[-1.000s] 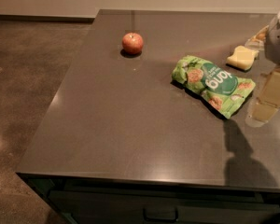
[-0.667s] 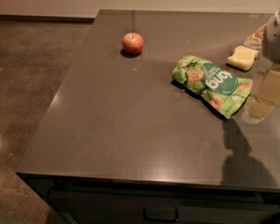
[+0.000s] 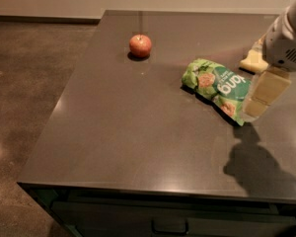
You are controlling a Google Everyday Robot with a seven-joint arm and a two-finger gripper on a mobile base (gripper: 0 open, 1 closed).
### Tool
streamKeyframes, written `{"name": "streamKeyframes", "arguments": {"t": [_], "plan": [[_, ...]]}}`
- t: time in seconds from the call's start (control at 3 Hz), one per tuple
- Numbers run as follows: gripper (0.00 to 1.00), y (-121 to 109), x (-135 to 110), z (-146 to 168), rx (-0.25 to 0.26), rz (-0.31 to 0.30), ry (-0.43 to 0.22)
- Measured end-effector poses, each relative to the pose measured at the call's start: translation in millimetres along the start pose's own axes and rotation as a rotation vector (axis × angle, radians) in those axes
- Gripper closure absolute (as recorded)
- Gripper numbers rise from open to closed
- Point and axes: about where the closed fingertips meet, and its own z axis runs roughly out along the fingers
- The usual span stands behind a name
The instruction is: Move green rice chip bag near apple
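The green rice chip bag (image 3: 218,86) lies crinkled on the dark table (image 3: 138,132), right of centre, logo side up. The apple (image 3: 140,45) stands upright at the far part of the table, well apart from the bag to its left. My gripper (image 3: 263,94) hangs from the white arm (image 3: 288,38) at the right edge. It hovers just above the bag's right end and covers a little of it.
A pale yellow sponge (image 3: 251,60) lies behind the bag, partly hidden by my arm. The table's left edge drops to a brown speckled floor (image 3: 29,83). A drawer handle (image 3: 170,228) shows below the front edge.
My gripper has moved a little to the left, closer over the bag's right end. The bag and the apple have not moved.
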Motion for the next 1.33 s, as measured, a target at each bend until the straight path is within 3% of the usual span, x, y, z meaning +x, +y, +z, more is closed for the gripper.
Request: {"name": "streamKeyframes", "arguments": {"t": [1.0,1.33], "plan": [[0.0,-74.8,-11.8,76.4,-0.004,0.192,-0.069],[0.0,-81.3,-15.5,98.9,-0.026,0.23,-0.069]]}}
